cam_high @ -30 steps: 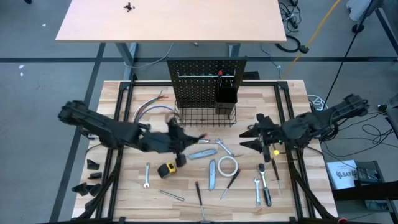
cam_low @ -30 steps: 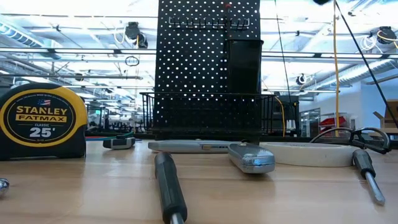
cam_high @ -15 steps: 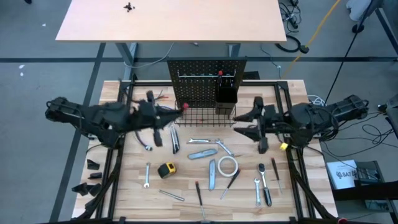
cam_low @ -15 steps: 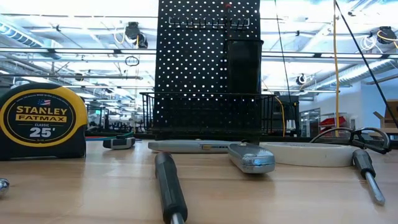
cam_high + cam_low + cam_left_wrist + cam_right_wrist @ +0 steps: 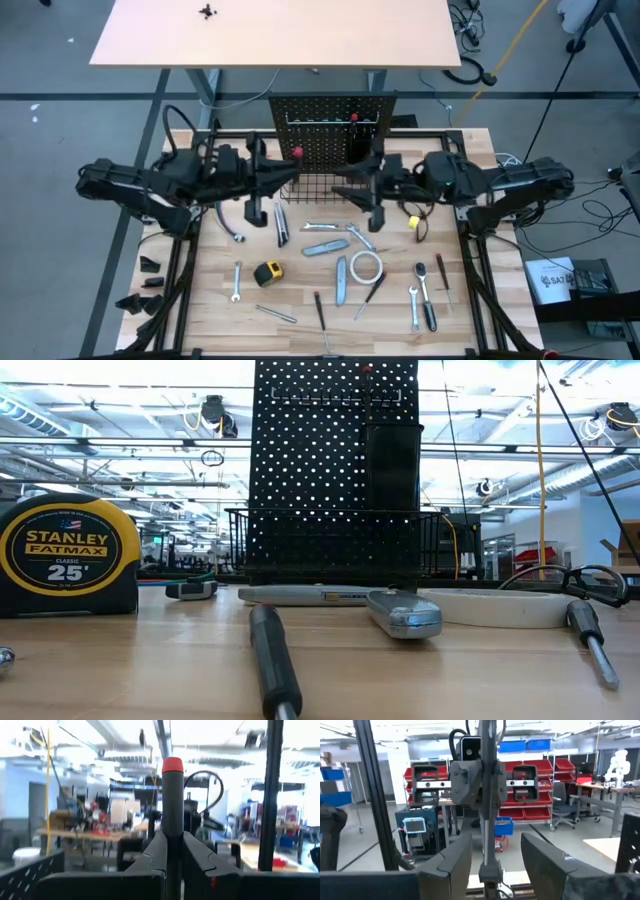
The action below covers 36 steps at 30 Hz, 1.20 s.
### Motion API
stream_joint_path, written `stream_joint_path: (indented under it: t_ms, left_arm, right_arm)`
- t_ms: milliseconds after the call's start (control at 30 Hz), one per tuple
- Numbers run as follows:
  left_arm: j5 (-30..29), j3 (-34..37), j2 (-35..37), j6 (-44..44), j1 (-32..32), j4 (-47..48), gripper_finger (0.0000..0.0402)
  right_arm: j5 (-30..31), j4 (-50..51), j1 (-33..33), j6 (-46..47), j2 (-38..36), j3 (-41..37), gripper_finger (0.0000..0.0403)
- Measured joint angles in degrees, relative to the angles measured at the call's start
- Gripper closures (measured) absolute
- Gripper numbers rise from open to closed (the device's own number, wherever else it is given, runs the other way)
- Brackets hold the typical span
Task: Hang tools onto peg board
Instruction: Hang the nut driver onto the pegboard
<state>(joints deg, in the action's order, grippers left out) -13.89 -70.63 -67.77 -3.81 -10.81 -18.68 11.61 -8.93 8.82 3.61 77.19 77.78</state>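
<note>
the left claw [image 5: 283, 172] hovers above the table, clenched on a dark screwdriver [image 5: 172, 795] with a red cap, which stands up between its fingers [image 5: 155, 852]. just ahead of that claw is the wire basket [image 5: 330, 188] at the foot of the black peg board [image 5: 320, 125].

the right claw [image 5: 352, 186] faces it from the basket's other side, jaws parted and grasping nothing. below both claws lie the loose tools: a tape measure [image 5: 268, 272], a white tape roll [image 5: 366, 267] and a wrench [image 5: 236, 281].
</note>
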Motion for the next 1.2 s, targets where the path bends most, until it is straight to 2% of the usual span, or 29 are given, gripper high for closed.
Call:
stream_joint_path:
  t_ms: [100, 267, 900, 1200]
  left_arm:
    - [0.2, 0.0, -1.7, 0.0, 0.0, -3.2, 0.0379]
    - [0.2, 0.0, -3.3, 0.9, 0.7, -4.2, 0.0379]
    - [0.2, 0.0, -3.4, 1.0, 0.7, -4.9, 0.0379]
    - [-0.8, 0.0, -6.2, 1.0, 1.0, -7.2, 0.0379]
  right_arm:
    - [-0.5, 0.1, -0.6, 0.0, 2.4, 1.8, 0.0239]
    - [-5.8, -0.2, -1.7, 0.5, 4.6, 4.1, 0.0239]
    - [-6.0, -3.7, -3.7, 0.2, 7.1, 5.4, 0.0239]
    - [-7.6, -6.0, -4.3, 0.2, 9.0, 5.3, 0.0239]
